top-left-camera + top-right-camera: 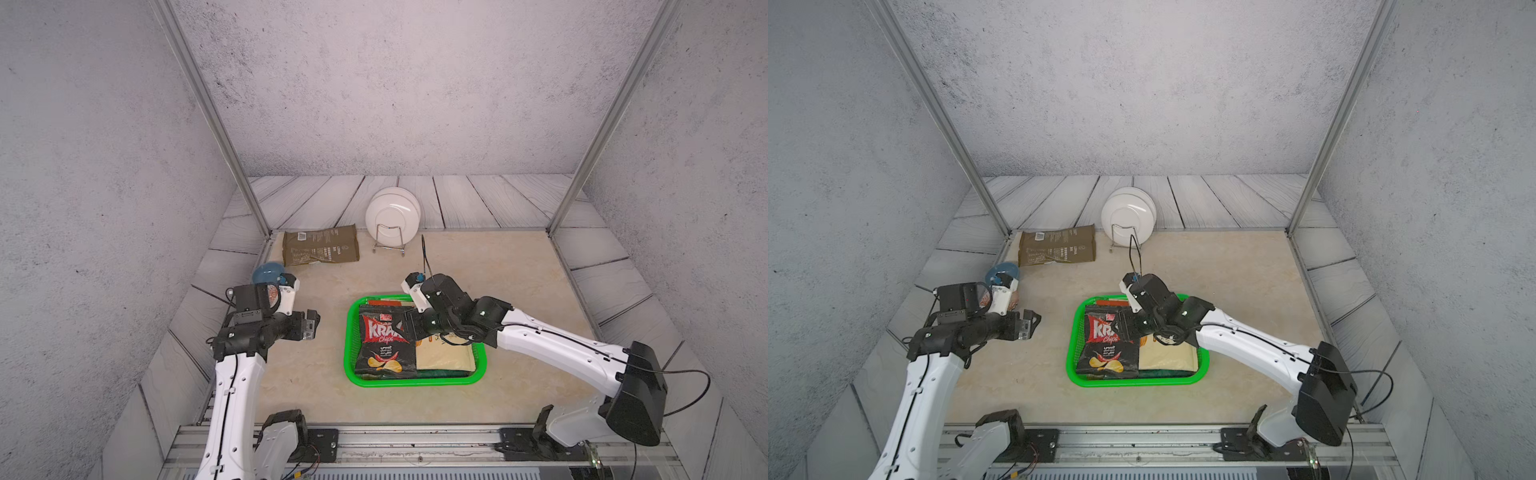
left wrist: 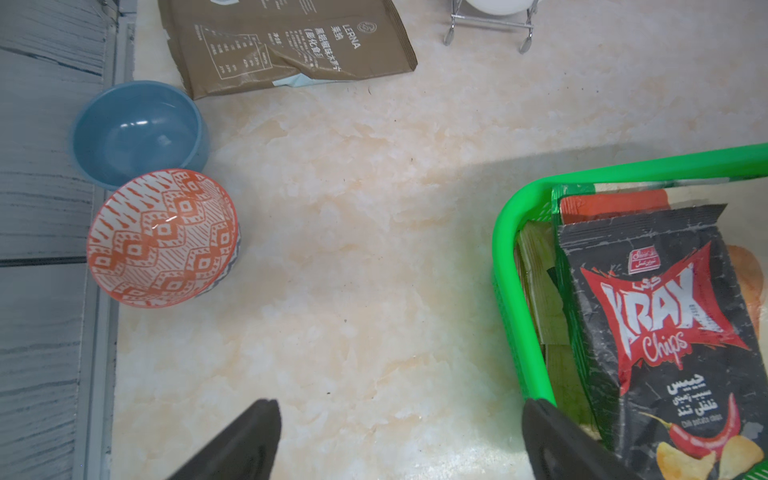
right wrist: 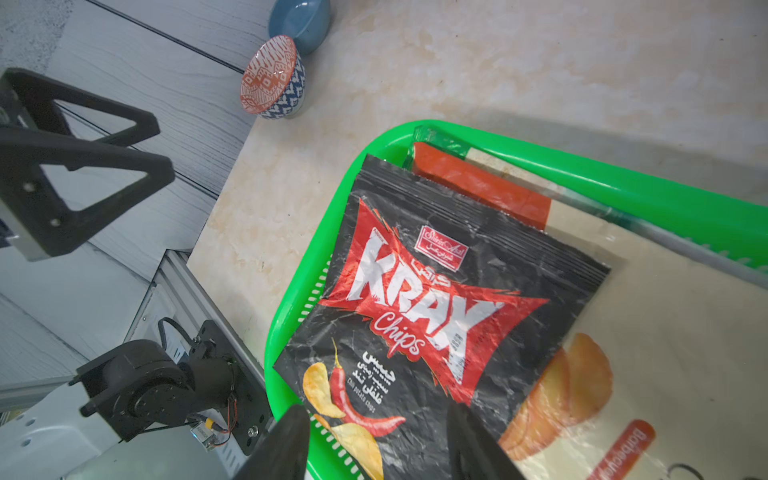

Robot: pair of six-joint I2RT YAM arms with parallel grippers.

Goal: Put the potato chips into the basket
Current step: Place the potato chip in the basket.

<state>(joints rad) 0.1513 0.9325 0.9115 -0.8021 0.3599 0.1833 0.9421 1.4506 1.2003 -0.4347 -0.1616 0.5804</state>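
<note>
Two tools are noted. The left tool [image 1: 312, 325] is spread wide and empty over the surface [image 1: 478, 270]. The right tool [image 3: 376, 432] is spread above one black bag [image 1: 384, 345], which lies uppermost in the basket [image 1: 348, 340] beside one cream-and-orange bag [image 1: 444, 357]. Bags beneath cannot be counted. One brown bag [image 1: 320, 245] lies outside, near one blue bowl [image 2: 139, 133] and one red-patterned bowl [image 2: 162, 237].

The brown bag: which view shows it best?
Left wrist view: the brown bag is close, print readable, one edge cropped. Both top views show it whole but small; the right wrist view misses it.
</note>
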